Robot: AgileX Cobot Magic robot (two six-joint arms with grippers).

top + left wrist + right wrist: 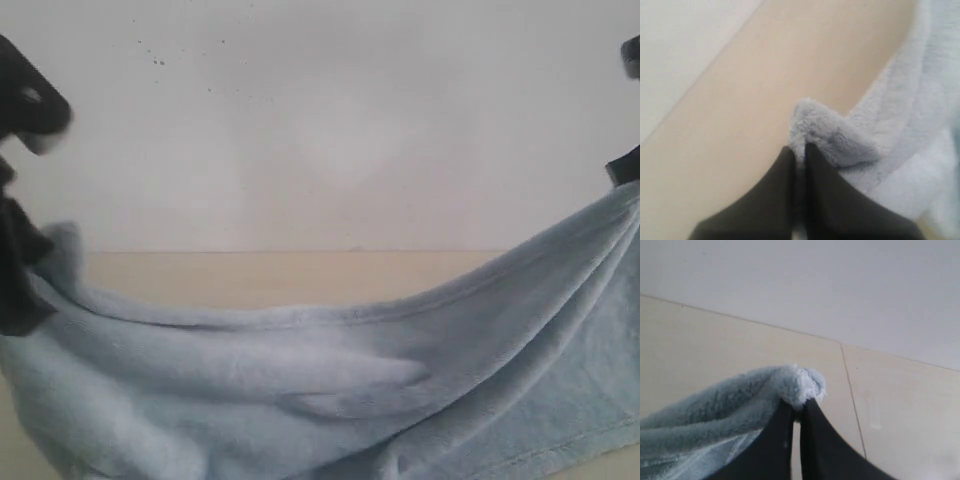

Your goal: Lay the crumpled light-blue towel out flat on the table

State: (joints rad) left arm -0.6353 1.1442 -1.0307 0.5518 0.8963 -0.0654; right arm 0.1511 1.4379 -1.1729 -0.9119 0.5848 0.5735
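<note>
The light-blue towel (330, 390) hangs stretched between my two grippers, sagging in the middle above the beige table (290, 275). At the left edge of the exterior view my left gripper (30, 262) holds one corner. In the left wrist view that gripper (799, 150) is shut on a fluffy towel corner (827, 131). The right gripper (630, 175) is mostly cut off at the right edge of the exterior view, higher than the left one. In the right wrist view it (799, 405) is shut on another towel corner (802, 382).
A white wall (330, 120) rises behind the table. A thin seam line (852, 395) crosses the table surface in the right wrist view. Bare table (740, 110) lies under the left gripper.
</note>
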